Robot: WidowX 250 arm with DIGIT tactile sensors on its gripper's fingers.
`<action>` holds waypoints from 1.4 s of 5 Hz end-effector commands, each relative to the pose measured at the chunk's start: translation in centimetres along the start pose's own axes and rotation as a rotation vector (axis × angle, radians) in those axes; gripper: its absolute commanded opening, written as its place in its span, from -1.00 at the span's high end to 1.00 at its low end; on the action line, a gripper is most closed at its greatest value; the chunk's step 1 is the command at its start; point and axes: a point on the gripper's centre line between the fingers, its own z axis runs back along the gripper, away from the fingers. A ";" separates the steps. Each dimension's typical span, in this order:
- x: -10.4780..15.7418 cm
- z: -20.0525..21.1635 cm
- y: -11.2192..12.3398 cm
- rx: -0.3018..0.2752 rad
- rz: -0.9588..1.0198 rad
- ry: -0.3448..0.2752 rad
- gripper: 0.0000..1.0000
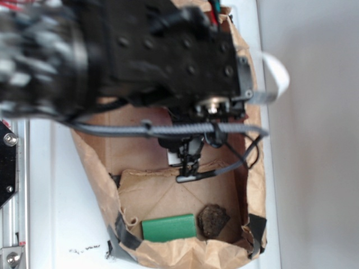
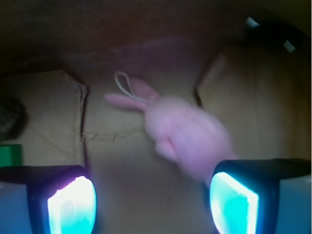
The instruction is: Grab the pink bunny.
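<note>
Looked down past a blurred black arm (image 1: 151, 50) into a brown paper-lined box (image 1: 90, 157). Showed the gripper (image 1: 188, 165) low inside, jaws hard to make out. Held a green block (image 1: 168, 228) beside a dark brown lump (image 1: 212, 219) against the near wall.

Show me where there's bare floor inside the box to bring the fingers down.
Bare cardboard lies left of the pink bunny, between it and the flap seam, ahead of the open gripper. The near wall is crowded: green block beside the brown ball.
</note>
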 end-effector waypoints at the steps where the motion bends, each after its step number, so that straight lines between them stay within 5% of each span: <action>1: 0.8 0.7 1.9 -0.016 -0.206 -0.076 -1.00; 5: 1.4 -1.2 2.7 -0.059 -0.391 -0.151 -1.00; 7: 3.0 -3.4 2.4 -0.021 -0.405 -0.154 -1.00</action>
